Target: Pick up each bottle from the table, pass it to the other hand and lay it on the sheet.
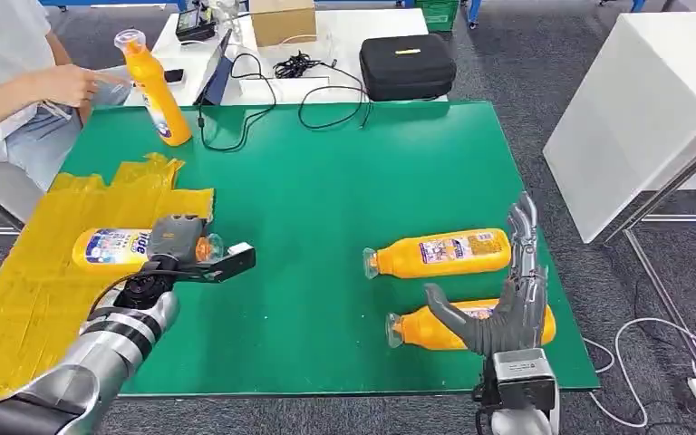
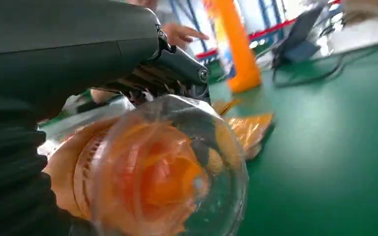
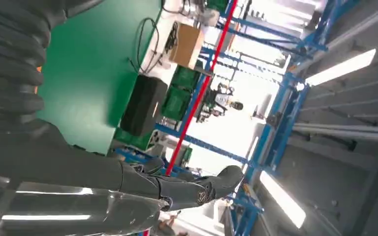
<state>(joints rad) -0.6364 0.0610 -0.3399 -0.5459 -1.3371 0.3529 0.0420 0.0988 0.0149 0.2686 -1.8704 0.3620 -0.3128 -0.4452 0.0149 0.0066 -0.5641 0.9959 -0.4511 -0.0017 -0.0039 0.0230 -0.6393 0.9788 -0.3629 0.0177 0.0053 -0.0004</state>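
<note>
The left hand [image 1: 174, 243] grips an orange bottle [image 1: 113, 246] lying on its side over the edge of the yellow sheet [image 1: 27, 299]; its clear cap [image 2: 177, 172] faces the wrist camera. The right hand [image 1: 507, 304] hovers with fingers apart above two more bottles [image 1: 444, 252] [image 1: 426, 329] lying on the green table [image 1: 326, 181]. A fourth bottle [image 1: 156, 91] stands at the far left edge beside a person's hand [image 1: 68, 84].

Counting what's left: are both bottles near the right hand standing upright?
No, both bottles lie on their sides on the green table by the right hand.
</note>
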